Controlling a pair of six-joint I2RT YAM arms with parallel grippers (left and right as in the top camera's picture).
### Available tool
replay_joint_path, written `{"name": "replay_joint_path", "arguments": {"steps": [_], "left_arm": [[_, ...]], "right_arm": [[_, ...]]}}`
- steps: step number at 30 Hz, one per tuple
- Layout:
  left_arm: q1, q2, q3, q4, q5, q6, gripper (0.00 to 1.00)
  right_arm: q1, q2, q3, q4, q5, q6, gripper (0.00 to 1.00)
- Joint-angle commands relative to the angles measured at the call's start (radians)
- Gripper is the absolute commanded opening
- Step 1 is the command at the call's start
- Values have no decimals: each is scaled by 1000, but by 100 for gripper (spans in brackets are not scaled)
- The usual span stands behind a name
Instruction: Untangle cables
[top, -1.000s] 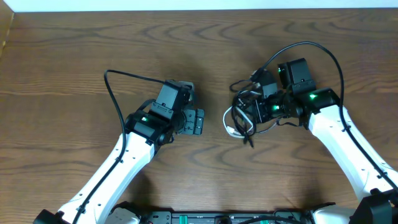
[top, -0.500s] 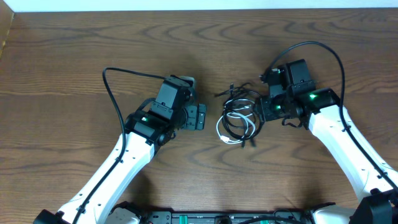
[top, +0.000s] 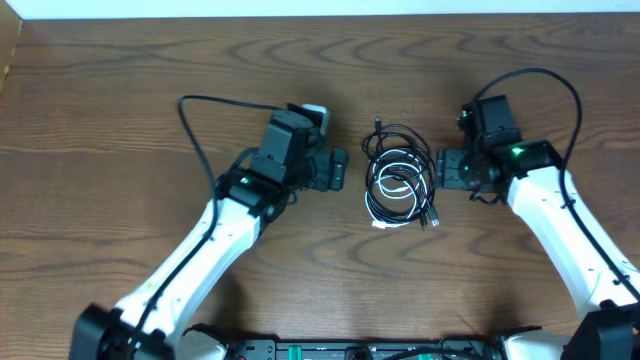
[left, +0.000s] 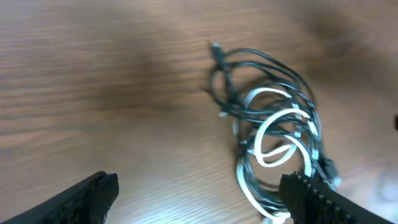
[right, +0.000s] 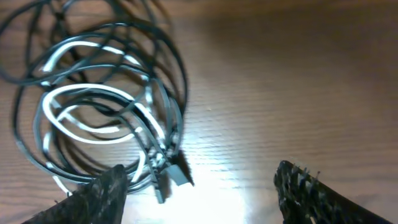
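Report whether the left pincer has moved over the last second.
Yes. The left pincer has shifted toward the table's far edge and to the right of the overhead picture.

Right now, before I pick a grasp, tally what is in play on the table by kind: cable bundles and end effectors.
Cable bundle: 1 (black cords tangled with white; single cords cannot be counted)
End effectors: 2, the left end effector and the right end effector, both open and holding nothing
Total: 3
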Motion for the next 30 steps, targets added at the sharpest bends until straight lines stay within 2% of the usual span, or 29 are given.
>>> {"name": "replay_joint_path", "arguments": {"steps": [1, 4, 9, 11, 14, 21, 26, 28, 29, 30], "left_arm": [[-2, 71, 19, 39, 206, 26, 89], [-2, 127, 19, 66, 278, 24, 89], [-2, 212, 19, 85, 330, 24, 87], [-2, 240, 19, 101, 355, 24, 81], [-3, 279, 19, 140, 402, 23, 77], [-42, 376, 19, 202, 402, 12, 76], [-77, 429, 19, 267, 402, -48, 73], [-88, 441, 19, 283, 401, -48, 66], [-96, 446, 19, 286, 401, -48, 51], [-96, 446, 19, 286, 401, -48, 42]], "right_arm": [[-32, -25, 7, -27, 18, 27, 75], [-53, -39, 8, -53, 18, 27, 78], [-84, -60, 8, -87, 16, 28, 78], [-90, -63, 8, -91, 13, 28, 78], [-89, -63, 7, -91, 4, 28, 79], [-89, -63, 7, -95, -9, 27, 78], [-89, -63, 7, -100, -9, 28, 78], [-89, -63, 7, -101, -9, 28, 78], [-89, -63, 7, -103, -9, 28, 78], [-89, -63, 7, -103, -8, 27, 78]]}}
